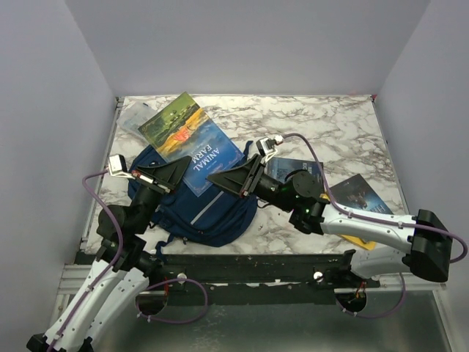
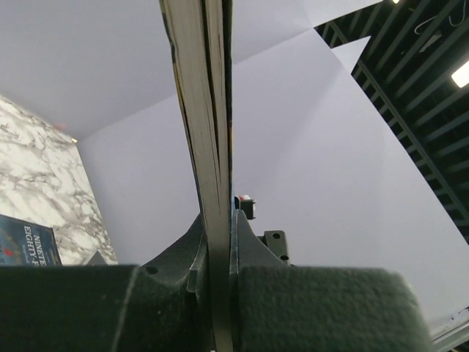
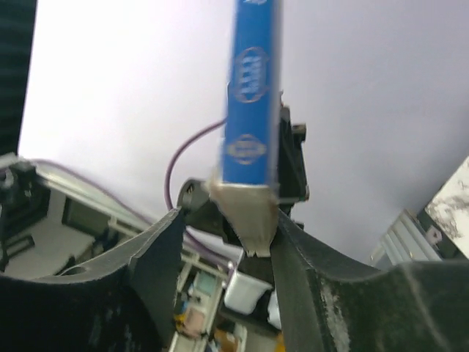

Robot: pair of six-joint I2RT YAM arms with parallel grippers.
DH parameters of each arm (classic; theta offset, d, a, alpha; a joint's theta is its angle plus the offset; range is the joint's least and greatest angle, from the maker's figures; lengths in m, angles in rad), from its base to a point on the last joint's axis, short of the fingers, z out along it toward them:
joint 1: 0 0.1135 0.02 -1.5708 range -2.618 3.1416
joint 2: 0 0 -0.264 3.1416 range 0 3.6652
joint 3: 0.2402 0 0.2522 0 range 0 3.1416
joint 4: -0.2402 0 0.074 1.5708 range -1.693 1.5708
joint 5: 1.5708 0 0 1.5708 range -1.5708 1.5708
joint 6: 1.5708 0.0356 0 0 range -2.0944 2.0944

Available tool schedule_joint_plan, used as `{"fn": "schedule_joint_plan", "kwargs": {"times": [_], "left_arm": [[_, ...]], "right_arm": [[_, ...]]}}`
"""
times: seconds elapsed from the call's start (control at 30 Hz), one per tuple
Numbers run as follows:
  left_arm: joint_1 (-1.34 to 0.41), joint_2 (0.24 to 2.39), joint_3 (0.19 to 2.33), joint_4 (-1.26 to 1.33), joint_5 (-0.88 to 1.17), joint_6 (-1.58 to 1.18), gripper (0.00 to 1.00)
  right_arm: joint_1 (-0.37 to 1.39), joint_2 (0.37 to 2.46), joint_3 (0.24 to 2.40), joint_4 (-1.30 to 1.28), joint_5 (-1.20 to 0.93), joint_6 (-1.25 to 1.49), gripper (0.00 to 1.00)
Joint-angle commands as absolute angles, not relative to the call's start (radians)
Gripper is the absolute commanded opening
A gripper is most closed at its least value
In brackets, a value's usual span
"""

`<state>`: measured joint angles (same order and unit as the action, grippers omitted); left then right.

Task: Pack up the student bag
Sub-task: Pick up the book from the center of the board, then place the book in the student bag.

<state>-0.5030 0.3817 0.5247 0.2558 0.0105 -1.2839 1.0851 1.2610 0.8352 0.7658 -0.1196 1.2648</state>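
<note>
The student bag (image 1: 196, 214), navy with grey stripes, lies on the marble table left of centre. A blue "Animal Farm" book (image 1: 192, 139) with a green and orange cover picture hangs tilted over the bag's top. My left gripper (image 1: 180, 169) is shut on the book's near left edge. In the left wrist view the page edges (image 2: 209, 147) run up from between the clamped fingers of my left gripper (image 2: 218, 246). My right gripper (image 1: 218, 178) stands open around the book's lower corner. In the right wrist view the blue spine (image 3: 250, 110) leans by the right finger of my right gripper (image 3: 229, 227).
A small clear plastic box (image 1: 135, 115) sits at the back left, partly under the book. A dark blue book (image 1: 294, 169) lies right of the bag, also visible as a dark blue book (image 2: 26, 243). Another dark book (image 1: 360, 195) and a yellow item (image 1: 356, 240) lie under my right arm.
</note>
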Motion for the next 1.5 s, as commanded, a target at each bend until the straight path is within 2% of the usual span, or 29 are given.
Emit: {"fn": "schedule_joint_plan", "kwargs": {"times": [0.0, 0.13, 0.2, 0.27, 0.3, 0.33, 0.37, 0.4, 0.47, 0.53, 0.6, 0.77, 0.93, 1.1, 1.27, 1.4, 1.47], "left_arm": [[-0.497, 0.378, 0.508, 0.396, -0.024, -1.321, 0.00], [-0.497, 0.365, 0.473, 0.405, -0.035, -1.324, 0.00], [-0.497, 0.365, 0.452, 0.405, -0.030, -1.329, 0.00], [-0.497, 0.373, 0.427, 0.405, -0.010, -1.323, 0.00], [-0.497, 0.383, 0.418, 0.404, 0.013, -1.294, 0.00], [-0.497, 0.395, 0.416, 0.395, 0.053, -1.235, 0.05], [-0.497, 0.402, 0.419, 0.358, 0.082, -1.187, 0.19], [-0.497, 0.407, 0.428, 0.273, 0.103, -1.155, 0.37], [-0.497, 0.412, 0.446, 0.112, 0.134, -1.085, 0.60], [-0.497, 0.414, 0.445, -0.025, 0.149, -1.047, 0.75], [-0.496, 0.411, 0.445, -0.144, 0.154, -1.023, 0.85], [-0.497, 0.445, 0.448, -0.309, 0.207, -0.936, 0.95], [-0.543, 0.593, 0.482, -0.349, 0.262, -0.864, 0.95], [-0.793, 0.849, 0.602, -0.370, 0.018, -0.768, 0.95], [-0.912, 1.209, 0.845, -0.435, -0.100, -0.645, 0.82], [-0.950, 1.447, 1.031, -0.568, -0.232, -0.587, 0.79], [-0.965, 1.528, 1.094, -0.612, -0.250, -0.560, 0.75]], "right_arm": [[1.115, 1.302, 0.834, 0.887, 0.149, 1.302, 0.49], [1.120, 1.340, 0.872, 0.814, 0.230, 1.352, 0.38], [1.120, 1.351, 0.882, 0.790, 0.253, 1.357, 0.23], [1.120, 1.350, 0.887, 0.755, 0.269, 1.349, 0.03], [1.120, 1.341, 0.880, 0.737, 0.287, 1.339, 0.01], [1.120, 1.325, 0.870, 0.714, 0.311, 1.331, 0.01], [1.120, 1.309, 0.856, 0.690, 0.348, 1.319, 0.01], [1.121, 1.286, 0.845, 0.657, 0.380, 1.298, 0.01], [1.121, 1.234, 0.818, 0.566, 0.491, 1.256, 0.01], [1.116, 1.183, 0.798, 0.483, 0.596, 1.178, 0.01], [1.100, 1.144, 0.806, 0.366, 0.680, 1.079, 0.01], [1.030, 1.076, 0.782, 0.125, 0.825, 0.791, 0.01], [0.978, 0.966, 0.690, -0.087, 0.953, 0.664, 0.00], [0.957, 0.767, 0.580, -0.196, 0.872, 0.765, 0.01], [0.955, 0.626, 0.510, -0.303, 0.842, 0.873, 0.01], [0.955, 0.547, 0.519, -0.358, 0.854, 0.834, 0.01], [0.955, 0.514, 0.539, -0.400, 0.863, 0.833, 0.01]]}}
